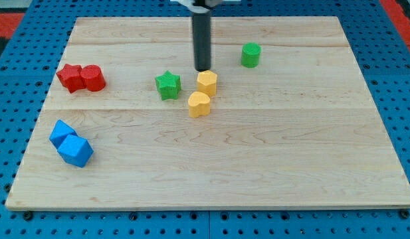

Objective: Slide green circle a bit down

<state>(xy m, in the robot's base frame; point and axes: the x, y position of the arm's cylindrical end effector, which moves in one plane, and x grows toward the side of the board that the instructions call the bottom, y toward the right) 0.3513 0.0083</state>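
Green circle [250, 54] — sits near the view's top, right of the middle, standing alone on the wooden board [211, 166]. Nothing touching it. Open wood below it, so plenty of room to slide down.

Not yet pushed, by the look of it. My tip [203, 69] — well to the view's left of the green circle and a little lower, just above the upper yellow block [206, 81], very close to it or touching, hard to tell which. Only a bare dark rod, no claws to open or close, holding nothing.

To do it well: best to move my tip up and around, away from the yellow block, so as not to bump it. Then stop just above the green circle, lined up with its middle. Then a short, slow push straight down. Off-middle pushing could make it roll sideways. Only a little way — "a bit", not far.

Second yellow block [199, 104] lower down, green star [168, 85] to the left of those. Two red blocks [81, 78] and two blue blocks [70, 143] far off at the view's left, out of the way.
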